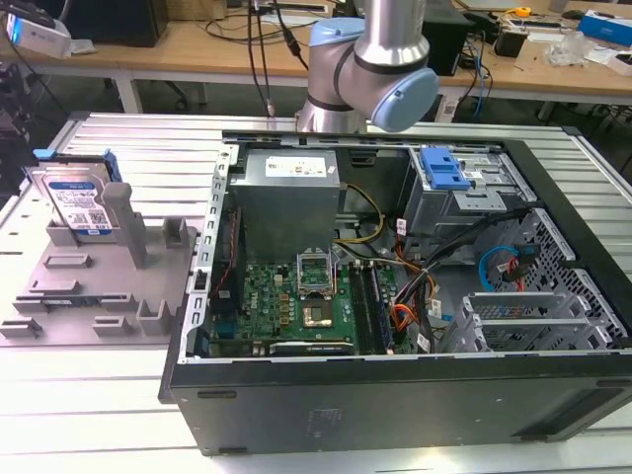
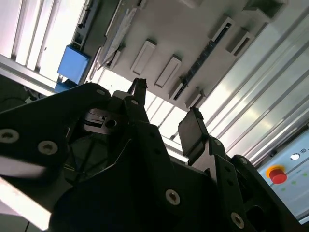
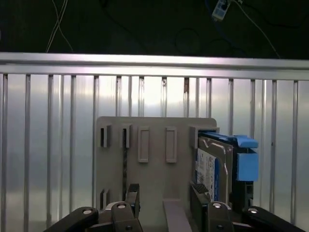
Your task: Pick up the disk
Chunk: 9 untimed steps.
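Grey fixture plate (image 1: pixel 59 296) on ribbed metal table (image 1: pixel 138 138), at the exterior view's left. The disk (image 1: pixel 77 202) stands on edge in a slot at the plate's far corner, label out, blue rails on its sides. Tall grey post (image 1: pixel 125 222) is just beside it, between it and the open computer case (image 1: pixel 395 405). Blue bracket (image 1: pixel 444 168) sits inside the case, well apart. Arm (image 1: pixel 370 59) is bent above the case's far edge. In both wrist views gripper (image 3: pixel 165 198) (image 2: pixel 166 111) is spread wide, empty, aimed at the plate. One fingertip (image 3: pixel 198 192) is near the disk, contact unclear.
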Tool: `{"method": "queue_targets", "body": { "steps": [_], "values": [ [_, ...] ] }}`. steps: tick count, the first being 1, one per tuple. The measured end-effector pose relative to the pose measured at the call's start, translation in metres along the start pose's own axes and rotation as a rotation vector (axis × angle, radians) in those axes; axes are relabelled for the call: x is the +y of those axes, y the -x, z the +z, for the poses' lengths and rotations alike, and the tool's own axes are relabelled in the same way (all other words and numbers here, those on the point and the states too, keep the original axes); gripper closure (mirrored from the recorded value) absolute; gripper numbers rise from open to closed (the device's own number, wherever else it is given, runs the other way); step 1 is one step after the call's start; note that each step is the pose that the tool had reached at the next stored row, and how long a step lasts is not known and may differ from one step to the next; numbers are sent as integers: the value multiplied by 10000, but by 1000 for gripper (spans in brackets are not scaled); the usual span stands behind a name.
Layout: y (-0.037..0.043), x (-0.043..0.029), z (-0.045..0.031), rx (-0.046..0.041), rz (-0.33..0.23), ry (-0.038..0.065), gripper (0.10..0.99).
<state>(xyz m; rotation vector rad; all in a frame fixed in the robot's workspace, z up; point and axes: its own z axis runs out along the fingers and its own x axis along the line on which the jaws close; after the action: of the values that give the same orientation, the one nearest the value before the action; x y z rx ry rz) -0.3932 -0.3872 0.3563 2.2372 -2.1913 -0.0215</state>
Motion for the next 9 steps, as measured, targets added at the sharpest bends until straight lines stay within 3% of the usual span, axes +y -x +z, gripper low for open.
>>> {"method": "queue_targets", "body": {
  "steps": [3, 9],
  "values": [
    [92, 21, 0, 0, 2, 1, 545],
    [390, 85, 3, 1, 3, 1, 545]
  ]
}}
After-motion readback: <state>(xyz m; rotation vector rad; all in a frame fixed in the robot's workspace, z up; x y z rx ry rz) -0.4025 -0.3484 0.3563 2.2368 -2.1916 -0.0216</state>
